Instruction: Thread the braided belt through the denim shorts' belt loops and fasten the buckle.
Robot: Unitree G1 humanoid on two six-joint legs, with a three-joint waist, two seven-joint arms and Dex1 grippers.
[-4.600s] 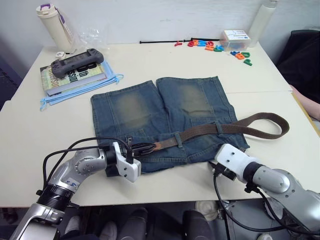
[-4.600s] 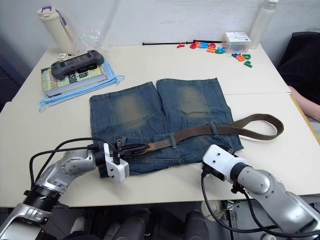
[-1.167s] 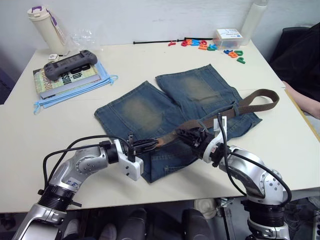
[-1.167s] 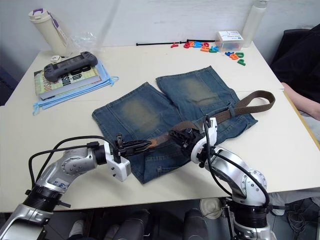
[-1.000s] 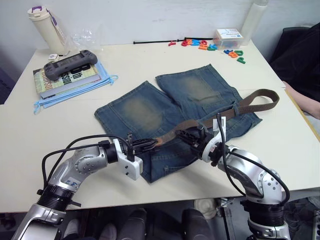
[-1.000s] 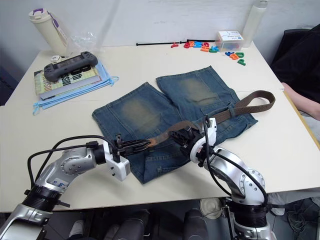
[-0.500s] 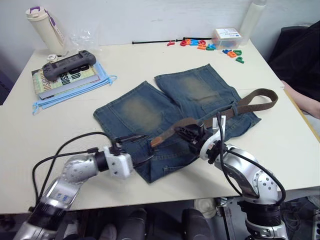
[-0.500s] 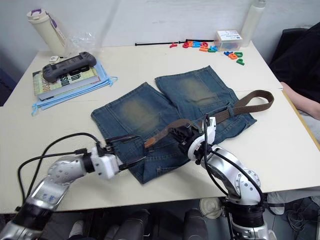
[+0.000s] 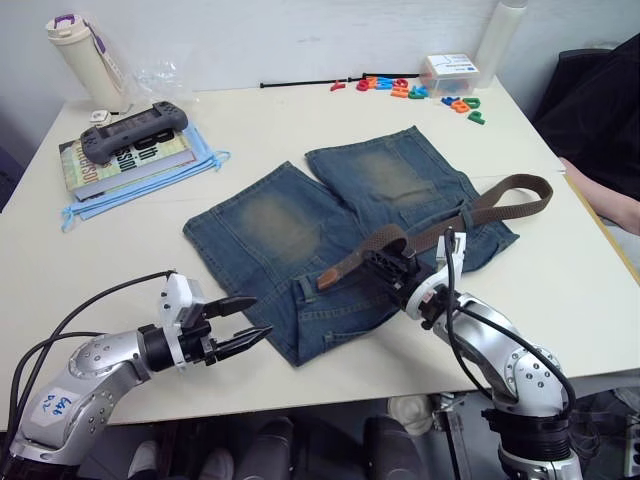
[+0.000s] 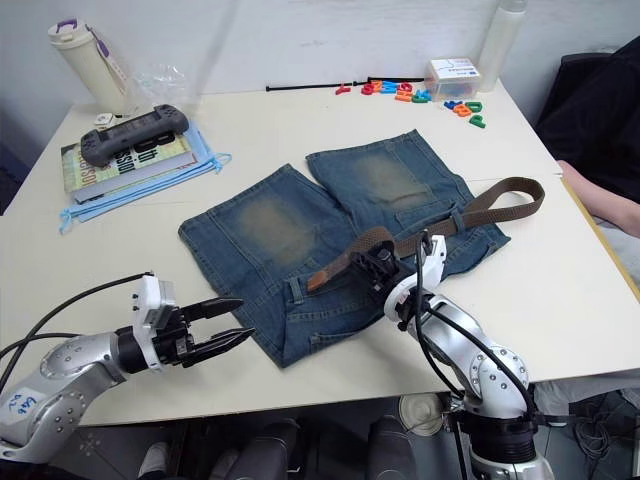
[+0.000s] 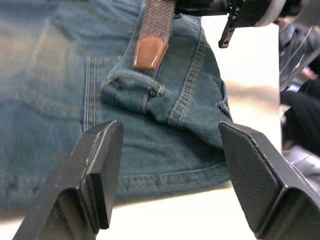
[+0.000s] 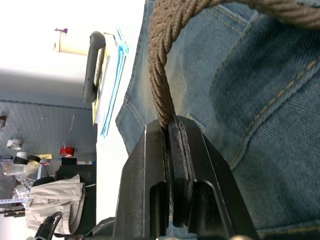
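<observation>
Braided belt [image 9: 470, 205]: laid across the waistband of the denim shorts [image 9: 330, 220] on the table [image 9: 300, 120], tan tip [image 11: 150, 52] free beside a belt loop [image 11: 131, 85]. Passed under one loop on the robot's right, as far as can be told. Right gripper [image 10: 378, 262] is clamped on the strap (raised in an arch). Left gripper [image 9: 245, 335] is spread, empty, just off the shorts. Left to do: remaining loops, then buckle.
</observation>
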